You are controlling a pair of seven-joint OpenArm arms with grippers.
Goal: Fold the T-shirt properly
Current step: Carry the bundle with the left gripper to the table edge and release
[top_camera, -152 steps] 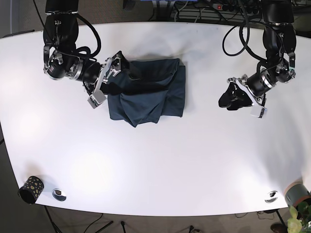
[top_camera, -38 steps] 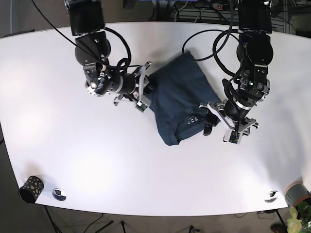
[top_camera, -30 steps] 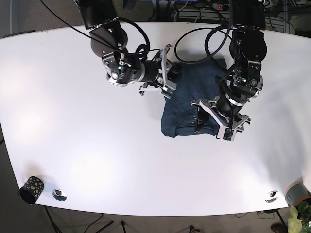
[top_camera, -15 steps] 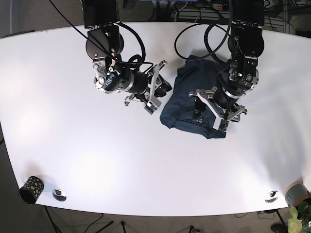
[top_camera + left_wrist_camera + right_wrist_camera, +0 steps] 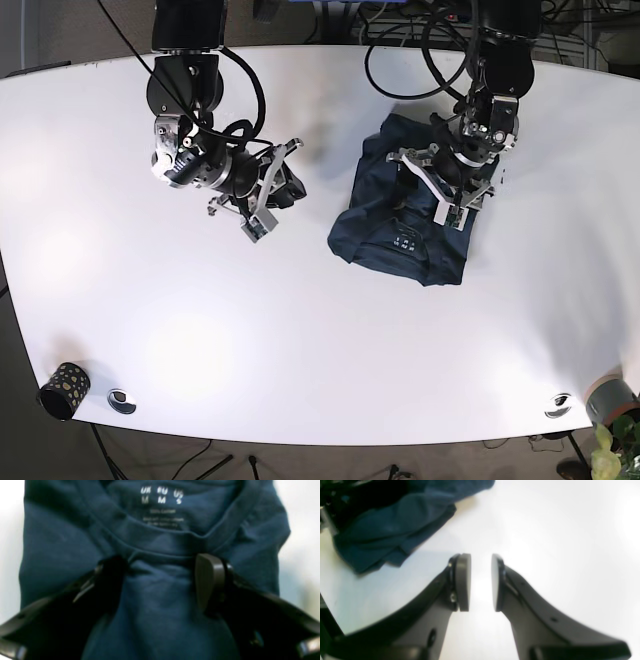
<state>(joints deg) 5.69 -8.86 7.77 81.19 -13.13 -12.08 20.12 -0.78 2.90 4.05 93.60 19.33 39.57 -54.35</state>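
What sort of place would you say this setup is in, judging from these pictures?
Probably a robotics lab or test workspace: two cabled robot arms work over a large white table, a dark blue T-shirt is its only work item, and a power strip with loose cables lies behind.

My right gripper hangs over the bare white table with a narrow gap between its pads — nothing held. The dark blue T-shirt lies rumpled at upper left, well apart from my fingertips — edges blurred.
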